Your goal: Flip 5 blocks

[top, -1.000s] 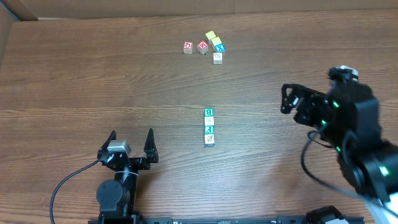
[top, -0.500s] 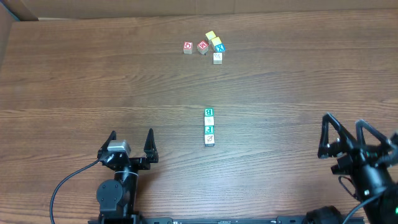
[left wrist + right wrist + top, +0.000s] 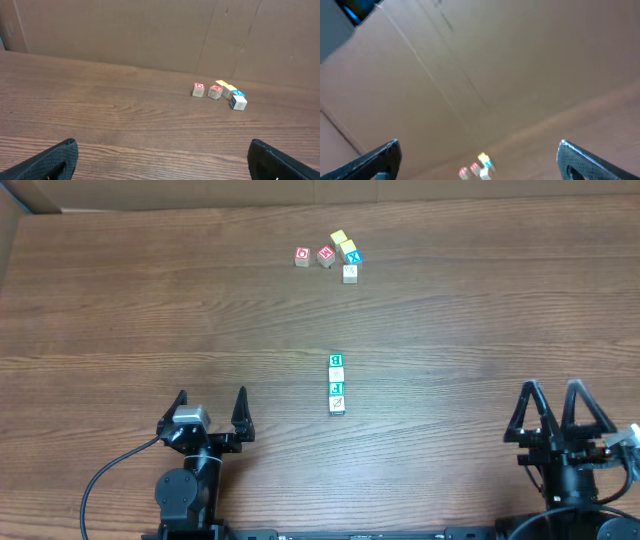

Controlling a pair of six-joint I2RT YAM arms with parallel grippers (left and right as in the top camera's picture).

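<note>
Likely light, stiff and skiddy: pinch the blocks point(image 3: 337, 383) across opposite side faces. Your left gripper point(image 3: 211, 408) and right gripper point(image 3: 553, 410) flank that row, spread wide, empty.

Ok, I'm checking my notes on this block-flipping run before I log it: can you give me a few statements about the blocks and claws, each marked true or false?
1. The left claw and the right claw are both open and empty. True.
2. The far cluster of blocks sits between the left claw's fingers. False: it lies well away, near the far side of the table.
3. A line of blocks lies mid-table, end to end. True.
4. The right claw touches the line of blocks. False: it is well apart from it, by the near edge.
</note>
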